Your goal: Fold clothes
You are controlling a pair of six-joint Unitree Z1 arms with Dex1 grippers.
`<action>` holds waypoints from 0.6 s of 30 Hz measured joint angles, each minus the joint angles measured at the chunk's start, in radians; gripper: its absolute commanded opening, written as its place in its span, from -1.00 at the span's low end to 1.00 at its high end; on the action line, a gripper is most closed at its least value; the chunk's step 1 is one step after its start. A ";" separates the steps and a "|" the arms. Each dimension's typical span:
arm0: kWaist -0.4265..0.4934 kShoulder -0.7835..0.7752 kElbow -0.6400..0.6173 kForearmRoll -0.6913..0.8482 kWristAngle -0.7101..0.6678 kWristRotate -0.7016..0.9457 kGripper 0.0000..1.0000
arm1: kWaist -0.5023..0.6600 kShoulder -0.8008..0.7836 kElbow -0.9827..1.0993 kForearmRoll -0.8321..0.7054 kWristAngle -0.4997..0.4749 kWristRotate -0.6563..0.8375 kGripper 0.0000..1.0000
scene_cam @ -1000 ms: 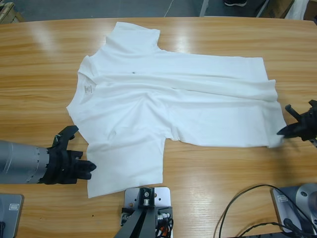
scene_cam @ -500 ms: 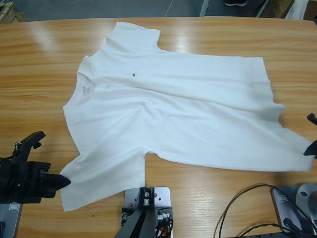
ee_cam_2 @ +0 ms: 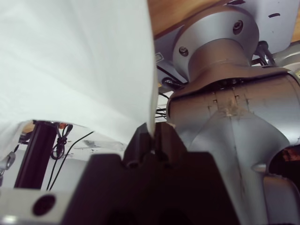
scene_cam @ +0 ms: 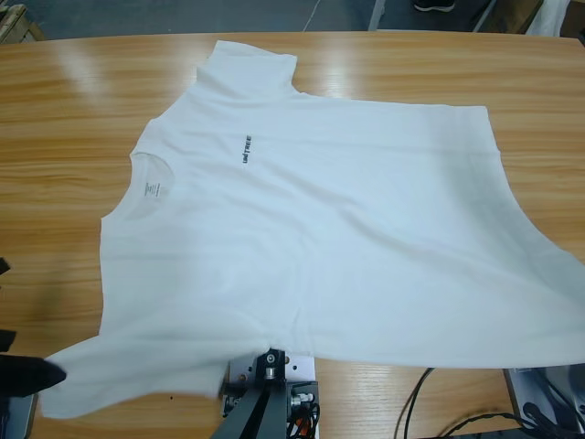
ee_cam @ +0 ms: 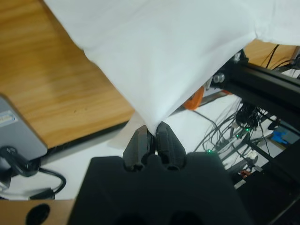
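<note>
The white T-shirt [scene_cam: 320, 229] lies spread front-up on the wooden table [scene_cam: 73, 137], collar to the left. Its dark chest logo [scene_cam: 245, 149] and neck label [scene_cam: 154, 189] both show. The near-left sleeve corner runs to my left gripper [scene_cam: 57, 373] at the picture's bottom-left edge. In the left wrist view the left gripper [ee_cam: 151, 136] is shut on a pinched point of the T-shirt [ee_cam: 164, 47], off the table's edge. In the right wrist view the right gripper [ee_cam_2: 153, 133] is shut on the T-shirt's [ee_cam_2: 70, 61] hem. The right gripper is outside the high view.
Black cables [scene_cam: 457, 402] lie at the table's near right. A silver arm base [ee_cam_2: 220, 93] stands close beside the right gripper. Below the table's edge are a black frame and wiring [ee_cam: 253, 117]. Bare wood shows left of and beyond the shirt.
Both grippers have drawn the near edge of the shirt toward the table's front. The folded-over half has opened flat and the logo is now uncovered. The right gripper has left the high view.
</note>
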 measured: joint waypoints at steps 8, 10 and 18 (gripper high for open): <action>0.009 -0.019 -0.052 0.027 -0.007 -0.001 -1.00 | 0.007 0.000 -0.030 -0.008 -0.003 -0.005 -1.00; 0.036 -0.003 -0.097 0.027 0.005 0.031 -1.00 | 0.007 0.001 -0.076 -0.016 -0.003 -0.005 -1.00; 0.203 0.115 -0.312 0.014 0.073 0.182 -1.00 | 0.007 0.055 -0.178 -0.064 0.000 -0.004 -1.00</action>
